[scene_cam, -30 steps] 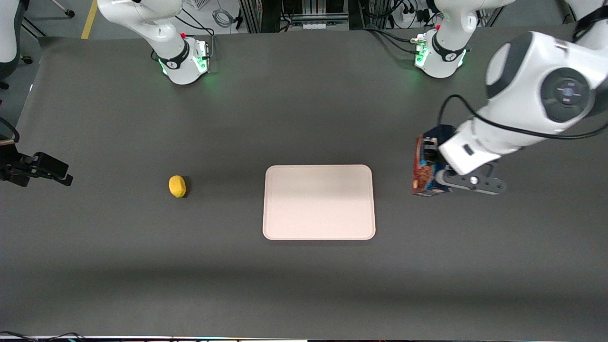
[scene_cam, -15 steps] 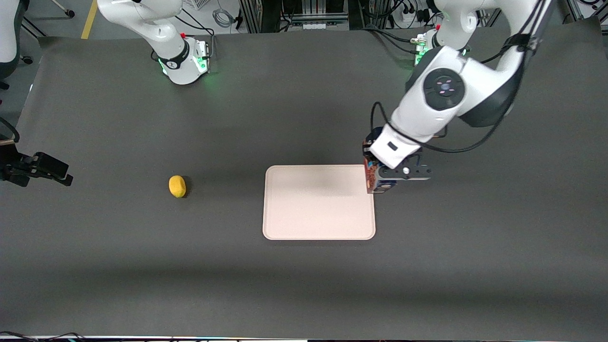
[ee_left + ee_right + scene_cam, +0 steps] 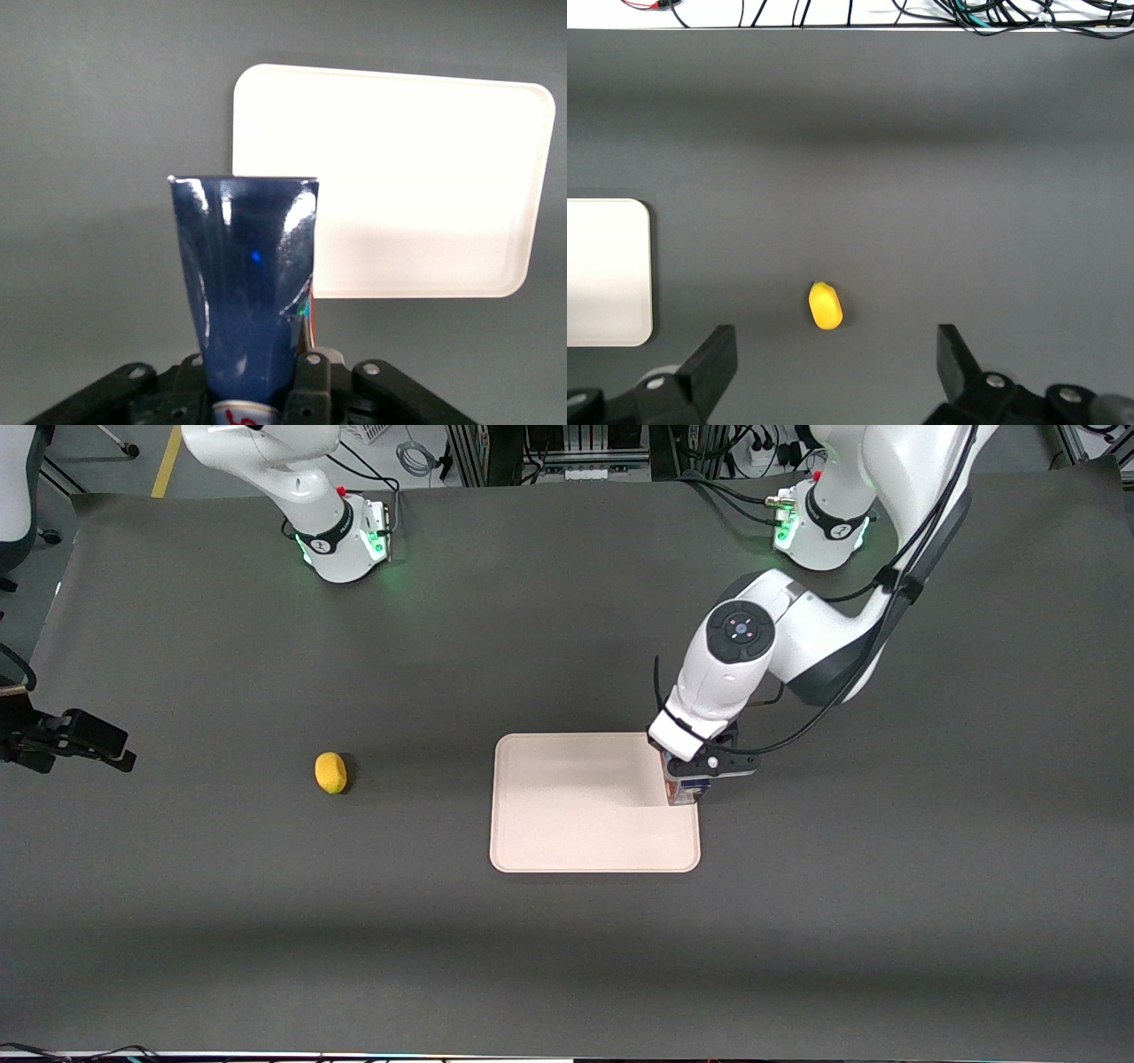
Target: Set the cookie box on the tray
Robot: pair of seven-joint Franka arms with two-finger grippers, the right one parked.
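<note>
Cookie box [image 3: 248, 283] | clamped in pincer [image 3: 689, 778] | above tray [image 3: 576, 815] edge

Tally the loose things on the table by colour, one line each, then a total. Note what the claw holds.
Dark blue: 1, cookie box, held in the claw over the tray's edge
Pinkish-white: 1, tray
Yellow: 1, lump
Total: 3

— What is the cookie box [image 3: 248, 283] in the pincer [image 3: 257, 390] made of?
— Glossy navy cardboard, catching highlights. The tray [image 3: 576, 815] under it looks smooth, matt plastic; the desk [image 3: 567, 957] cover is dull, dark grey.
</note>
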